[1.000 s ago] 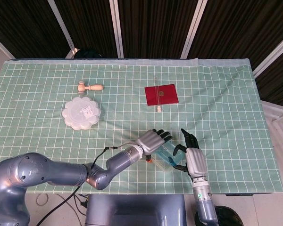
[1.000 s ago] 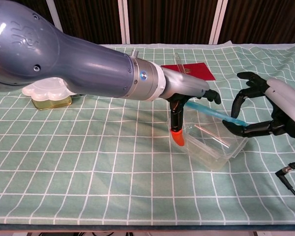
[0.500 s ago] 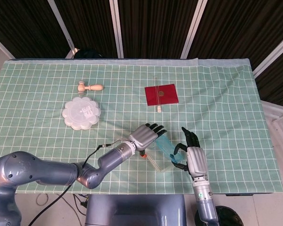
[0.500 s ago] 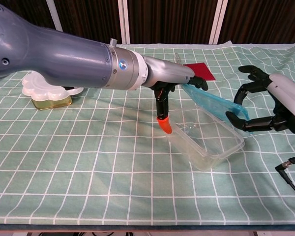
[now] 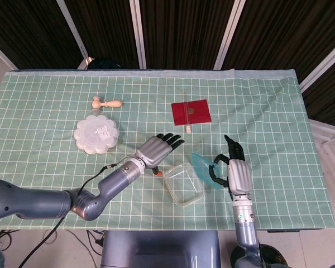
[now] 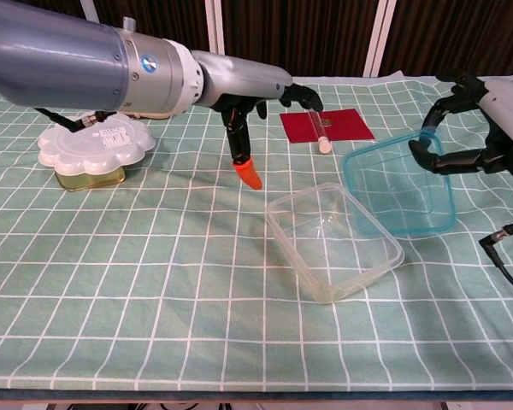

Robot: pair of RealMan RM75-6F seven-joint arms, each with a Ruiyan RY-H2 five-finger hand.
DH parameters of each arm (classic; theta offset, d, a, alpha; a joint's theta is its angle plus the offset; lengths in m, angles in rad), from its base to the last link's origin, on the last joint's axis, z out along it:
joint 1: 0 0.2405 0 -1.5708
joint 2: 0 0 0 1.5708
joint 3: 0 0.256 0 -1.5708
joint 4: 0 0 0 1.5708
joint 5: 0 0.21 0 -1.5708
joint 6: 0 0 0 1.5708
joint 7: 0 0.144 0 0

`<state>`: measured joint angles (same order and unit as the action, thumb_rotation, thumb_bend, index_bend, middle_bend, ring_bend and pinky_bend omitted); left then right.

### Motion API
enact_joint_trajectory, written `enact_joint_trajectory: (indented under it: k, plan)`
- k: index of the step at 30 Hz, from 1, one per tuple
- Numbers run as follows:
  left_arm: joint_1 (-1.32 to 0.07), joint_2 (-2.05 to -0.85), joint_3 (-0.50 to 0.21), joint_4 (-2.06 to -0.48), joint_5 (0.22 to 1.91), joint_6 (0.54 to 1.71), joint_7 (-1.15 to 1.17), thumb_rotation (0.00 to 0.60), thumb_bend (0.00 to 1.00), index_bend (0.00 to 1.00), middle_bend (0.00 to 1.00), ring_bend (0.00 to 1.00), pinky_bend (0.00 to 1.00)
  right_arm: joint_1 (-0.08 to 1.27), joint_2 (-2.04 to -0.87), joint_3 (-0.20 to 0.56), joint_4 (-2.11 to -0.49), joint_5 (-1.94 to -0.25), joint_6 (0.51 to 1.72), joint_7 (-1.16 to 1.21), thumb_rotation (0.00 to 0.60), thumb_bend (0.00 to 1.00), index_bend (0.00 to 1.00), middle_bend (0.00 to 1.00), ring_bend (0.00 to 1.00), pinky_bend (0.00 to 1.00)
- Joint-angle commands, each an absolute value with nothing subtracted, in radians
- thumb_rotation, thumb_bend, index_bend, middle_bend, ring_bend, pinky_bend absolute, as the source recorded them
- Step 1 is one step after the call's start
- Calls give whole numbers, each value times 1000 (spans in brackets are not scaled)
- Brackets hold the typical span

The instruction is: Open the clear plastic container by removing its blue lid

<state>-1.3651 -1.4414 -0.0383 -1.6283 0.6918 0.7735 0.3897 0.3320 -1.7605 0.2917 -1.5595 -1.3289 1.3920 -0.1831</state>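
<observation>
The clear plastic container [image 5: 183, 183] [image 6: 333, 241] lies open on the green checked cloth, near the front edge. Its blue lid [image 5: 204, 167] [image 6: 399, 190] is off and tilted just right of it, one edge low by the container's right side. My right hand [image 5: 233, 172] [image 6: 468, 128] grips the lid's far right edge. My left hand [image 5: 159, 146] [image 6: 258, 92] hovers up and to the left of the container, fingers spread and holding nothing. Its orange-tipped thumb [image 6: 247, 173] points down, clear of the container.
A white flower-shaped box [image 5: 96, 133] [image 6: 94, 145] sits at the left with a wooden piece [image 5: 106, 103] behind it. A red card [image 5: 191, 111] [image 6: 327, 125] with a thin tube across it lies behind the container. The table's front edge is close.
The lid has come off the container and swung right in my right hand. My left hand let go and drew back up and left; the container now lies flat.
</observation>
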Motion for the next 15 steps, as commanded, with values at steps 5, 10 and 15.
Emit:
enact_joint_trajectory:
  k: [5, 10, 15]
  plan:
    - [-1285, -1343, -34, -1711, 761, 827, 356, 600, 0, 0, 0, 30, 171, 353, -1733, 339, -1532, -1261, 1367, -208, 600, 494, 641, 63, 0, 0]
    - [-1232, -1285, -27, -1751, 799, 856, 338, 600, 0, 0, 0, 30, 171, 373, -1724, 362, -1495, -1209, 1339, -235, 600, 494, 641, 63, 0, 0]
    - [-1188, -1234, -25, -1785, 834, 876, 327, 600, 0, 0, 0, 30, 172, 406, -1714, 387, -1444, -1141, 1295, -299, 600, 495, 248, 24, 0, 0]
